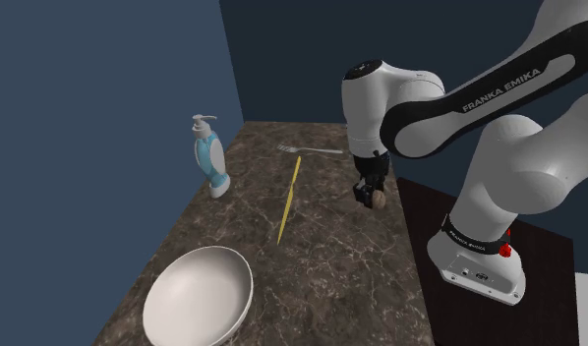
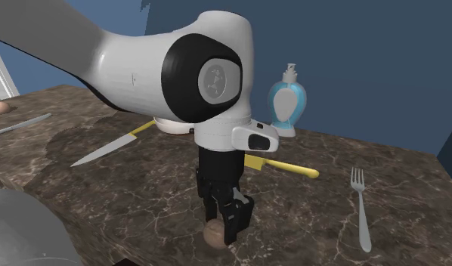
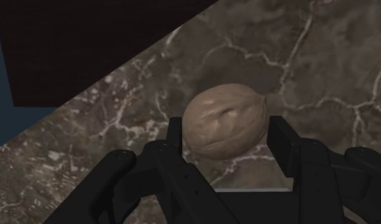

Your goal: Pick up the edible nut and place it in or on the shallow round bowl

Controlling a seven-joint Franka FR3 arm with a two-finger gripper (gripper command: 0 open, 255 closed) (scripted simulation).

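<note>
The nut is a tan, rounded walnut lying on the dark marble counter close to its edge on the stand's side. My black gripper points straight down over it, and its two fingers press against the nut's opposite sides, shut on it. In the shoulder view the gripper is low at the counter with the nut peeking out beside it. The second exterior view shows the nut under the fingertips. The shallow white bowl stands at the counter's near end, at the shoulder view's lower left.
A long knife with a yellow handle lies between the nut and the bowl. A blue and white soap dispenser stands by the wall. A fork lies at the far end. The counter edge runs right beside the gripper.
</note>
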